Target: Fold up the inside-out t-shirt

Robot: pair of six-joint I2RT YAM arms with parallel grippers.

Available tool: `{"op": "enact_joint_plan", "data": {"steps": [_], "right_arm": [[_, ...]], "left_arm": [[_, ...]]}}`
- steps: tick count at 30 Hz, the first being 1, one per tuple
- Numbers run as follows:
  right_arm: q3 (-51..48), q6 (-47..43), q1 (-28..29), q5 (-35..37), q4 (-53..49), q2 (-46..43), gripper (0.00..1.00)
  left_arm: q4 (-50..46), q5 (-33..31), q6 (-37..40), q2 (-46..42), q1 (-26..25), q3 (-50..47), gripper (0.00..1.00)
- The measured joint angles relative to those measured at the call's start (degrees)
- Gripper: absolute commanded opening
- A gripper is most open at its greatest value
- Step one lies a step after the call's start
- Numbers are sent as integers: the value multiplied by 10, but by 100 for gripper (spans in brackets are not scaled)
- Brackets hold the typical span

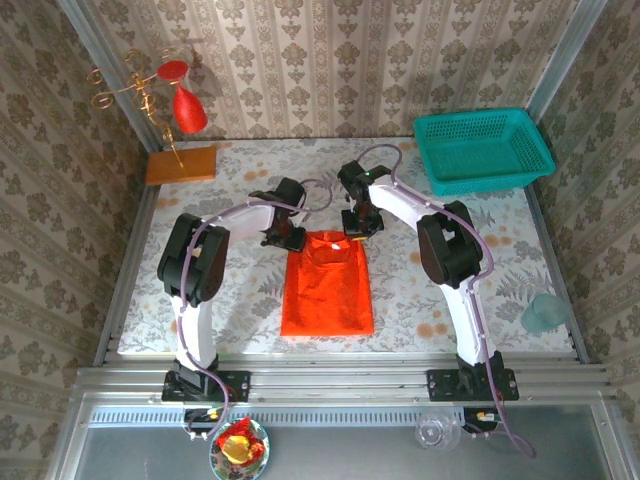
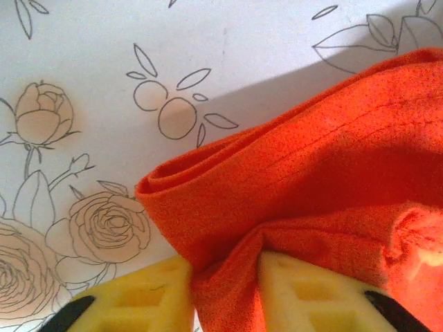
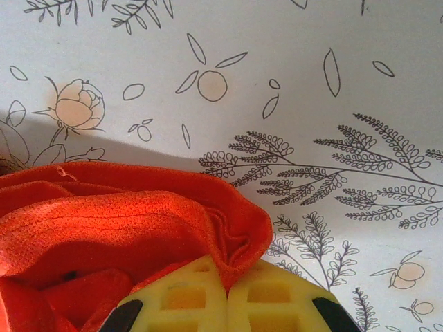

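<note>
The orange-red t-shirt lies in the middle of the table as a narrow, long rectangle running toward the near edge. My left gripper is at its far left corner and my right gripper at its far right corner. In the left wrist view the yellow pads are closing on a thick fold of the t-shirt. The right wrist view has the yellow pads pressed together on a bunched corner of the t-shirt. Both far corners are raised a little off the cloth.
A teal basket stands at the far right. At the far left a flat orange-brown wooden block bears a gold stand with a red ornament. A pale blue cup sits at the right edge. The floral tablecloth covers the table.
</note>
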Motion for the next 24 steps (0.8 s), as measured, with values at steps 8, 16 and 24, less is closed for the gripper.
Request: {"op": "enact_joint_plan", "data": {"steps": [8,16,24], "right_arm": [[0,0,0,1,0,0,3],[-66,6,-9,26,36,-49,0],[-122,15,-28,23,114,-182,0]], "left_arm": [[6,4,-9,0,-8,2,0],[26,5,-9,-64,21,-51,0],[91,63,-10,-190,70,-71,0]]}}
